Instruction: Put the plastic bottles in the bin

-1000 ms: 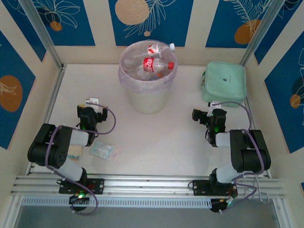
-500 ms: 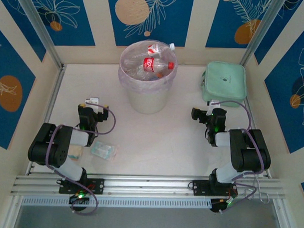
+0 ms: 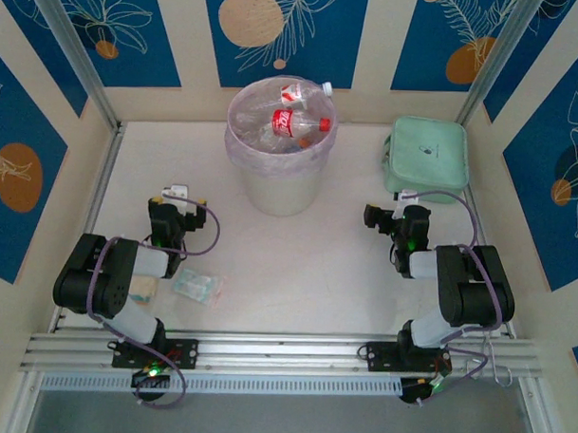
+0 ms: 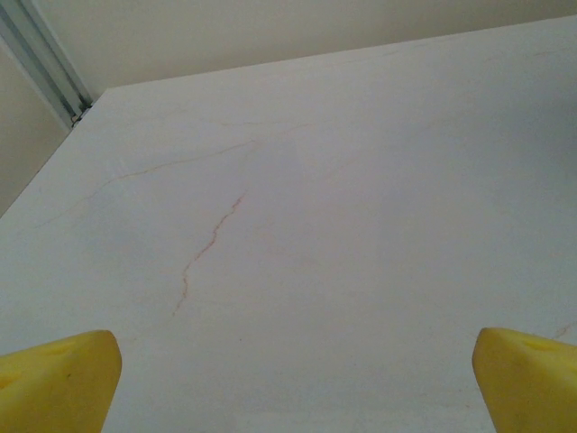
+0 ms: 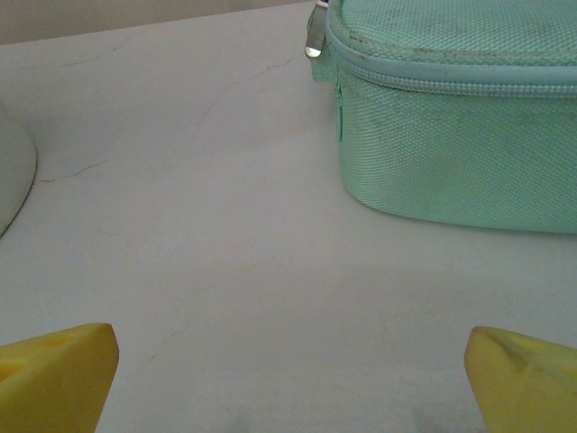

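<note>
The bin (image 3: 285, 190), a round cream bucket with a pale pink liner, stands at the far middle of the table. Inside it lie clear plastic bottles (image 3: 297, 124), one with a red label and a red cap, and another bottle (image 3: 308, 90) rests against the far rim. My left gripper (image 3: 179, 201) sits low at the near left, open, with bare table between its yellow fingertips (image 4: 63, 379). My right gripper (image 3: 395, 213) sits at the near right, open too, its yellow fingertips (image 5: 59, 370) wide apart over bare table. A curved edge of the bin (image 5: 13, 171) shows at the left of the right wrist view.
A mint-green square case (image 3: 427, 158) lies at the far right, just beyond my right gripper, with its zipped side (image 5: 460, 117) close ahead. A flat clear plastic packet (image 3: 194, 287) lies by the left arm. Walls and a metal rail (image 4: 41, 63) border the table.
</note>
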Robot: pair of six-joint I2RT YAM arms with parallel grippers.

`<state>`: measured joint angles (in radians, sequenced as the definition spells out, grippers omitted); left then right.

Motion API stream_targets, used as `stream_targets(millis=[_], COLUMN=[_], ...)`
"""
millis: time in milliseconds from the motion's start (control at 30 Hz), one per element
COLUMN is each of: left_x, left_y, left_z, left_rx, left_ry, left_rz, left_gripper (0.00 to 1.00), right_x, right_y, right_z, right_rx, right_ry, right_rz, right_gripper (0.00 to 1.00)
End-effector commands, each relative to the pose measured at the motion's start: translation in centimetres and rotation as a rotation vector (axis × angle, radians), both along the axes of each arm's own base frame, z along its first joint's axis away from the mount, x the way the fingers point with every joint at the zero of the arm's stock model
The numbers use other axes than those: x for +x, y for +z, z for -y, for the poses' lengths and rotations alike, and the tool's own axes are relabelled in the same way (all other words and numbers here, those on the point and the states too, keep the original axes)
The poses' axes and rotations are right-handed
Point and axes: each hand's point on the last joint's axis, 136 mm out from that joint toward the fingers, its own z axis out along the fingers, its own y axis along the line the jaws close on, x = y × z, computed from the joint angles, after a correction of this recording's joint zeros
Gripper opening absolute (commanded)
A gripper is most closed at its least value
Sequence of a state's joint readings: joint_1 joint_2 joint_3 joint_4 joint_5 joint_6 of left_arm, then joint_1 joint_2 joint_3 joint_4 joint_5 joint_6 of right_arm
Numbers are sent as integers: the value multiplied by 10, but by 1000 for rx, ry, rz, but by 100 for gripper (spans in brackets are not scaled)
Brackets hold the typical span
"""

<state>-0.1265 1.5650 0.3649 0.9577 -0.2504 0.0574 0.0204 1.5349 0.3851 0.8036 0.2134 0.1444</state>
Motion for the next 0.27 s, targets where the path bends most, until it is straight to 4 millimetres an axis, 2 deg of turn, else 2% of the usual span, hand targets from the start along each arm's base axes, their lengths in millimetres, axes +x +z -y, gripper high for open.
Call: stream_targets(millis=[0, 233], left_x=[0, 0], left_y=[2, 2], left_z=[-3, -3], left_rx=[-21, -19], left_ry=[11, 14], left_rz=[17, 20], left_gripper=[99, 99], right_x=[10, 8], right_y=[17, 18], right_z=[0, 0], right_rx=[-11, -15], right_ry=[2, 3], right_rz=[53, 59], right_gripper=[99, 99])
